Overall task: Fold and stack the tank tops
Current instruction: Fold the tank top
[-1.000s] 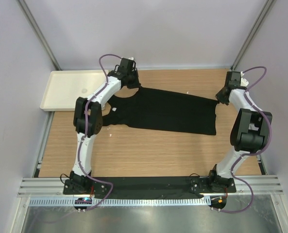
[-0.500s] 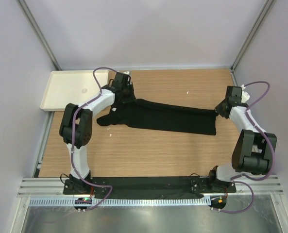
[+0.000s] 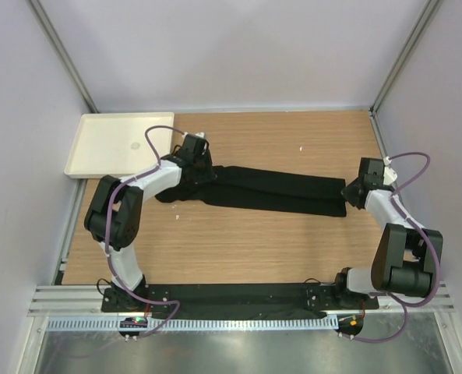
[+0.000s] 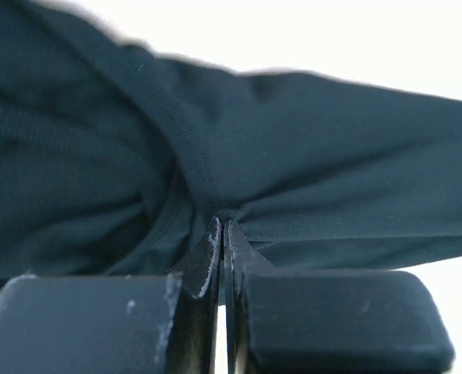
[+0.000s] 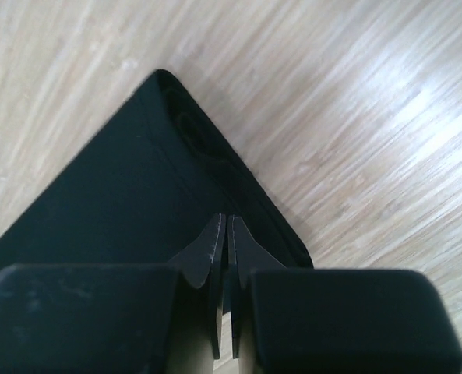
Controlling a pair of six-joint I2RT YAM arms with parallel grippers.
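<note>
Fingers (image 4: 203, 269) of the left gripper (image 4: 223, 227) are pressed tight together with a bunched seam of the black soft-fabric sleeveless tank top (image 3: 269, 187) nipped between them, so that end is definitely held. On the right gripper (image 5: 227, 226) the fingers (image 5: 209, 253) are squeezed nearly together too, tips right at the hem corner of the cloth. Honestly can't tell if any fabric is actually between them or if they're just sitting over it.

Where the top is: stretched out as a long narrow band across the middle of the light wooden table (image 3: 238, 241). It runs from the left gripper at the strap end, further back, over to the right gripper at the hem end near the right edge.

Looks to me like the lengthwise fold is basically done. It's doubled over on itself, and the right wrist view shows a neat corner lying flat on the wood. The strap end looks messier, with a bit of fabric poking out towards the near side.

What's left, as far as I can judge: it's a long strip, so it needs folding across its length at least once to make a compact bundle, then stacking. I only see this one top and no stack anywhere. The cream rectangular plastic tray (image 3: 98, 144) sits at the far left, maybe that's where it goes, just guessing. I'd call it a third done.
</note>
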